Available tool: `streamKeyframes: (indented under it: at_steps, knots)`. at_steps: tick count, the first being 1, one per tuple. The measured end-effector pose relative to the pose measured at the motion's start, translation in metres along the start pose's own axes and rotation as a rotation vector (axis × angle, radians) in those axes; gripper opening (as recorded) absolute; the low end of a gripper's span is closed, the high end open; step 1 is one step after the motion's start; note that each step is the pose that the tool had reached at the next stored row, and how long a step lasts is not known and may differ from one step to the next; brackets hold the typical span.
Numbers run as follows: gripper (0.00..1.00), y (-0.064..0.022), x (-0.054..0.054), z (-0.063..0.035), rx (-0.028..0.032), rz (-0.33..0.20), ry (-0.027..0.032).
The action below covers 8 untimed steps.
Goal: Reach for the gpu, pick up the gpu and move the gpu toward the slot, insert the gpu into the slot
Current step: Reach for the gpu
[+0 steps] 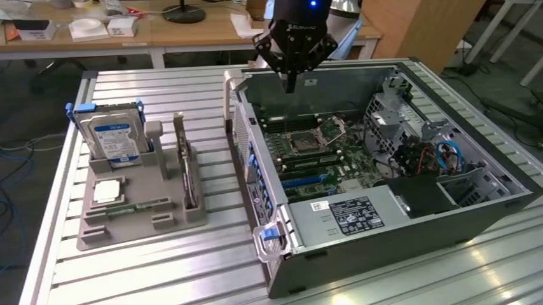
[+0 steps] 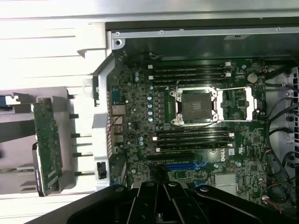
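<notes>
Hovering above the inside of the open PC case (image 1: 382,222), the gripper (image 1: 290,84) is sitting w/ its fingers pinched together, carrying nothing; it is looking down on the motherboard (image 2: 196,116), w/ the blue PCIe slot (image 2: 184,165) just ahead of its fingers; the reach is not yet done. Over on the exterior view's left, outside the case and well apart from the gripper, the gpu (image 1: 185,166) is standing on its long edge in a groove of the grey fixture tray (image 1: 136,227); its pale bracket is seemingly sitting at the far end; a hard drive (image 1: 114,136) w/ a blue label is standing near it in the same tray. Judging by looks, the card is going to handle light and stiff but fragile, w/ small parts on its faces; being thin, it is likely to pivot if pinched off-centre; the free top edge, approx. mid-length, is looking like the safest hold, clear of the bracket and of the seated lower edge.
</notes>
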<state>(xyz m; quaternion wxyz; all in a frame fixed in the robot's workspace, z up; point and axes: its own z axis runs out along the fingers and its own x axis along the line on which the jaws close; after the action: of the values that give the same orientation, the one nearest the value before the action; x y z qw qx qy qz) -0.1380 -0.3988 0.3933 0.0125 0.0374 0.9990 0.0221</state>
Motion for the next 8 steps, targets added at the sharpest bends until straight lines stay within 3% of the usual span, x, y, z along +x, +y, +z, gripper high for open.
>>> streamKeyframes:
  at_steps: [8]
  knots:
    - [0.1, -0.0018, 0.024, -0.0005, 0.0, 0.0, 0.0]
